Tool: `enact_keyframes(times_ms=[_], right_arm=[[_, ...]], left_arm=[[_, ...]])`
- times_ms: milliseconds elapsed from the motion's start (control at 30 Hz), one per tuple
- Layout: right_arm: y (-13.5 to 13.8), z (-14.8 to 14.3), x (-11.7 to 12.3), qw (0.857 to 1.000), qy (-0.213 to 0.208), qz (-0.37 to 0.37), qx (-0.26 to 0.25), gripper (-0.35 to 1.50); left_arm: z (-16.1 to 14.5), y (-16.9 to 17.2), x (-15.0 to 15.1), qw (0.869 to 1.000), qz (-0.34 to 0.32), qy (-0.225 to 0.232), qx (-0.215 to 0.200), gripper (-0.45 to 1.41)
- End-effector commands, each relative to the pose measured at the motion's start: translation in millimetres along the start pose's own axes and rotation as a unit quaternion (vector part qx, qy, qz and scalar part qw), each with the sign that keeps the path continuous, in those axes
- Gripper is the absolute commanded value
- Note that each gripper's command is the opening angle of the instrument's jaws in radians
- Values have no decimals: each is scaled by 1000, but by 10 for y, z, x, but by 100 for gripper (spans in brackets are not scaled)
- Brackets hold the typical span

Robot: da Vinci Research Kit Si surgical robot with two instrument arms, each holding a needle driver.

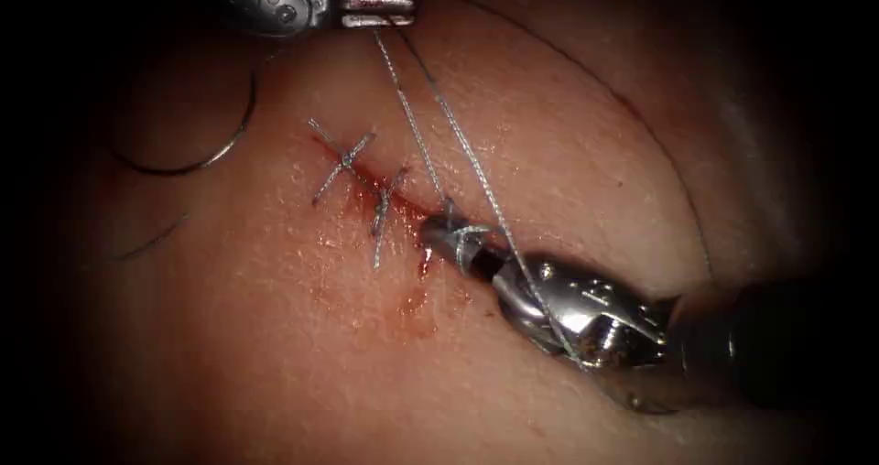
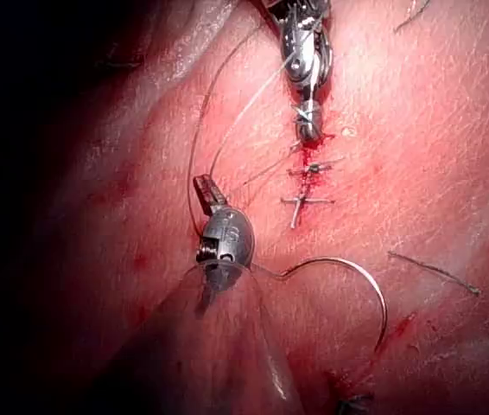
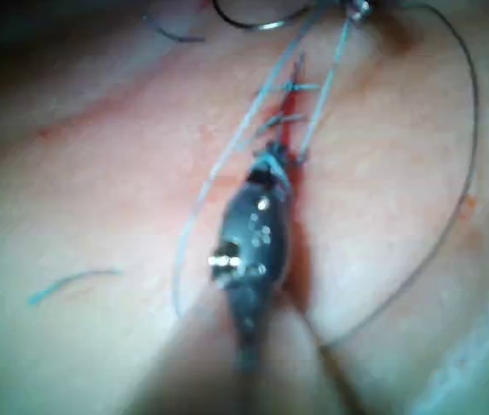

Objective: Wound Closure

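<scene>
The left tool (image 1: 377, 12) reaches in from above the cut (image 1: 403, 204), jaws shut on the thread (image 1: 476, 177). Two pale strands run down from it to the right tool (image 1: 444, 232), whose tip rests on the cut just past the second stitch. A loop of thread is wound around its shut jaws, which seem to pinch the short end. The curved needle (image 1: 197, 158) lies free on the tissue (image 1: 568, 154) left of the cut, held by neither tool. The needle (image 2: 361, 270) rests beside the left tool (image 2: 203, 186), with the right tool (image 2: 308, 130) beyond. The right tool (image 3: 266, 169) carries the loop.
Two tied stitches (image 1: 343, 158) (image 1: 383, 207) cross the cut, and red fluid (image 1: 417, 296) stains the tissue below them. A long dark run of thread (image 1: 641, 122) arcs over the tissue at the right. A loose cut end of thread (image 2: 435, 270) lies apart.
</scene>
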State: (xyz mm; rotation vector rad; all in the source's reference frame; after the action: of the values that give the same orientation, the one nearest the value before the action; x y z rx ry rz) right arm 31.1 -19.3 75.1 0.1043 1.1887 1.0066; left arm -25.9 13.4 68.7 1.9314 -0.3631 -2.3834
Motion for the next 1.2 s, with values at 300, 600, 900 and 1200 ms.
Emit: enact_keyframes(times_ms=[300, 600, 900, 1200], right_arm=[[-38, 7, -12, 1000, -14, -4, 23, -35], [-47, 7, -15, 999, -21, -9, 30, -35], [-55, 3, -20, 998, -31, -27, 43, -35], [-66, -7, -26, 996, -39, -49, 60, -35]], left_arm=[[29, -59, -8, 1000, -3, -14, 18, -45], [54, -94, -23, 999, -5, -32, 37, -45], [88, -111, -33, 998, -4, -45, 49, -45], [124, -115, -49, 997, 5, -53, 50, -45]])
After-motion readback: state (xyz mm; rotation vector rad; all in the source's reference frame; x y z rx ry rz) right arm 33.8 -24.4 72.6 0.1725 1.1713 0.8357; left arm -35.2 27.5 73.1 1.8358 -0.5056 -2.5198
